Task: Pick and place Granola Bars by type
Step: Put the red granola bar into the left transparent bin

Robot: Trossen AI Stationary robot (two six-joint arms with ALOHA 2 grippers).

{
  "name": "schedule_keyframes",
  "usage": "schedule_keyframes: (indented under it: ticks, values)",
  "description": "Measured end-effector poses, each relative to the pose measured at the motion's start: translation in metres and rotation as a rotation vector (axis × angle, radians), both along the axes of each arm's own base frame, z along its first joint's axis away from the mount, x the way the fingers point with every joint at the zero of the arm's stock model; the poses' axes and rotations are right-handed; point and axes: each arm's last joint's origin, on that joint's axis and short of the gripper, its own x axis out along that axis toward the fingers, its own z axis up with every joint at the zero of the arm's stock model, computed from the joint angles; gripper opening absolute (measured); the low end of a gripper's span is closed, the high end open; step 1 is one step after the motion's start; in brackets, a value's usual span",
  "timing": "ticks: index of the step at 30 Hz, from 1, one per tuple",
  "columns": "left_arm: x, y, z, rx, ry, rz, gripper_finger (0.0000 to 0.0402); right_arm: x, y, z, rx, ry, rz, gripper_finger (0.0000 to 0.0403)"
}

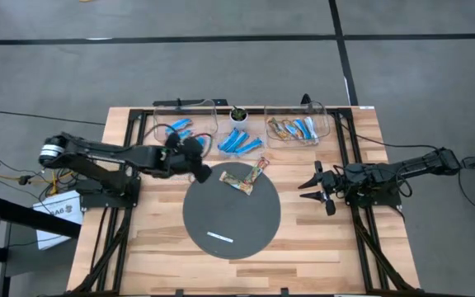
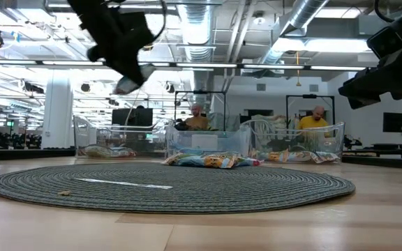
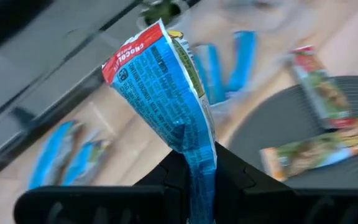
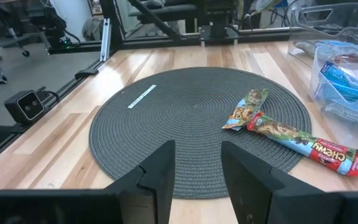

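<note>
A blue-wrapped granola bar (image 3: pixel 160 87) with a red end is held in my left gripper (image 3: pixel 199 163), which is shut on it. That gripper (image 1: pixel 198 172) hangs above the far left edge of the round dark mat (image 1: pixel 231 223), high in the low view (image 2: pixel 125 78). Two tan-and-green bars (image 1: pixel 247 176) lie flat on the mat's far part. More blue bars (image 1: pixel 239 142) lie beyond the mat, in the middle of the bin row. My right gripper (image 1: pixel 312 186) waits open, right of the mat, with nothing between its fingers (image 4: pixel 197 163). My left gripper pinches the blue bar part-way along its body between its two fingers. Much of the wrapper sticks out forward past the fingertips, red end farthest. The fingers slant down toward the table. The bar is lifted clear of the mat and the table.
Clear bins stand along the table's far edge: the left one (image 1: pixel 180 129) holds blue bars, the right one (image 1: pixel 297 129) tan and blue ones. A small green-topped thing (image 1: pixel 237 114) stands between them. A white strip (image 1: pixel 219 238) lies on the mat's near part.
</note>
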Motion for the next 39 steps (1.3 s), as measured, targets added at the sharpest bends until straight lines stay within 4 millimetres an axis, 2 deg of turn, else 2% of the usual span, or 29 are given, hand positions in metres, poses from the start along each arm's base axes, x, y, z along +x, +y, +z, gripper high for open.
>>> schedule_keyframes:
  ticks: [7,13,19,25,31,39]
  values:
    - [-0.043,0.02,-0.006,0.041,-0.016,0.101,0.0035,0.0,0.0,0.0,0.0,0.0,0.0,0.0124]
    - [-0.063,0.027,-0.016,0.044,-0.013,0.141,0.0035,0.0,0.0,0.0,0.0,-0.001,0.0,0.0124]
    - [-0.066,0.037,-0.016,0.105,0.069,0.107,0.0034,0.0,0.0,0.0,0.0,-0.001,0.0,0.0124]
    - [-0.068,0.058,-0.022,0.201,0.291,0.054,0.0034,0.0,0.0,0.0,0.0,-0.001,0.0,0.0124]
    - [-0.055,0.073,-0.031,0.321,0.507,-0.115,0.0034,0.0,0.0,0.0,0.0,-0.001,0.0,0.0124]
    - [-0.04,0.082,-0.041,0.45,0.733,-0.332,0.0034,0.0,0.0,0.0,0.0,0.0,0.0,0.0124]
